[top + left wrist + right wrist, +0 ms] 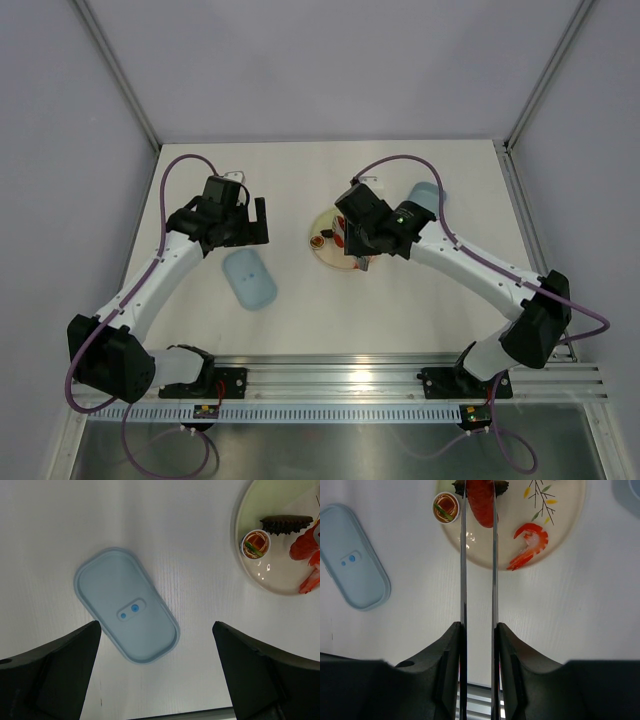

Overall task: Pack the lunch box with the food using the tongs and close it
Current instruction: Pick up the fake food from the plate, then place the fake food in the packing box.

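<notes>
Lid (127,612), a flat pale-blue rounded rectangle, lies beneath the wide-spread left gripper (156,625); further right, the right gripper (479,630) clamps slim metal tongs (463,570) whose tips flank a red sausage (481,502) on the round pale-yellow plate (560,525), beside a curled shrimp (530,545), with the blue lunch box tub (425,194) just beyond.

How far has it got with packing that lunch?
Done: the lid lies off on the table and the right tool grips the tongs. In hand: the tong tips straddle a red piece on the plate. Left: moving the food into the lunch box, then closing it; the left tool hangs open above the lid.
</notes>
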Controlling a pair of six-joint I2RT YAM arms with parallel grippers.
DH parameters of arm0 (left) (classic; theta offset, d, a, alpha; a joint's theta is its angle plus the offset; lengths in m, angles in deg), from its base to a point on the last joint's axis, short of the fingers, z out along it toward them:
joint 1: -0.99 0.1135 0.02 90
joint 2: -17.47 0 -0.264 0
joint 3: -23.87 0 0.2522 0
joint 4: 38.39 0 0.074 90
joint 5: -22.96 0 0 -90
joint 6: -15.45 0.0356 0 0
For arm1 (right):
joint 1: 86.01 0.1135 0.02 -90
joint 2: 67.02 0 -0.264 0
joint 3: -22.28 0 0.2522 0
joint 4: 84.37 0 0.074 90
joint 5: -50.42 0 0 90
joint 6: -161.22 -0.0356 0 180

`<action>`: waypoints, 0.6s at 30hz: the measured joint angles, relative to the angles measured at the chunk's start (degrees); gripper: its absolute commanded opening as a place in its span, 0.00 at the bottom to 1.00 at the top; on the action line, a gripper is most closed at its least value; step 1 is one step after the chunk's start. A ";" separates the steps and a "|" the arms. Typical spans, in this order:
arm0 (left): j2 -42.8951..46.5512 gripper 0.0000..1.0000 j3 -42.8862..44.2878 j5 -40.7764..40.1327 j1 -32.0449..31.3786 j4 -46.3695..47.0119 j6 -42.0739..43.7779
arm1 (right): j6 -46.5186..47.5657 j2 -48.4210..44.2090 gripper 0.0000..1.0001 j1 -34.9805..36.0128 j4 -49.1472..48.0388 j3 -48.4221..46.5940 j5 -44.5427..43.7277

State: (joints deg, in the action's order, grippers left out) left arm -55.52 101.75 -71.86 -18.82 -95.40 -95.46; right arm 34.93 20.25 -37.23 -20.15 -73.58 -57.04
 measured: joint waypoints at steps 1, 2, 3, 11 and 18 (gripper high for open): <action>0.00 0.99 0.00 -0.02 0.00 0.00 0.00 | -0.02 -0.11 0.00 0.00 -0.04 -0.07 -0.07; 0.00 0.99 0.00 -0.02 0.00 0.00 0.00 | -0.02 -0.28 0.00 0.00 -0.02 -0.09 -0.11; 0.00 0.99 0.00 -0.02 0.00 0.00 0.00 | -0.02 -0.55 0.00 0.00 0.00 -0.09 -0.20; 0.00 0.99 0.00 -0.02 -0.02 0.00 0.00 | 0.00 -4.24 0.00 -0.02 1.73 -1.97 -3.87; 0.00 0.99 0.00 -0.02 -0.02 0.00 0.00 | 0.98 -4.92 0.00 -2.45 2.95 -4.50 -5.99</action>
State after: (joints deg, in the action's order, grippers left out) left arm -55.52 101.75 -71.88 -18.84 -95.40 -95.46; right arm 35.91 15.33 -39.68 -17.20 -78.09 -63.02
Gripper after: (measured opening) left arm 0.988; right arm 0.393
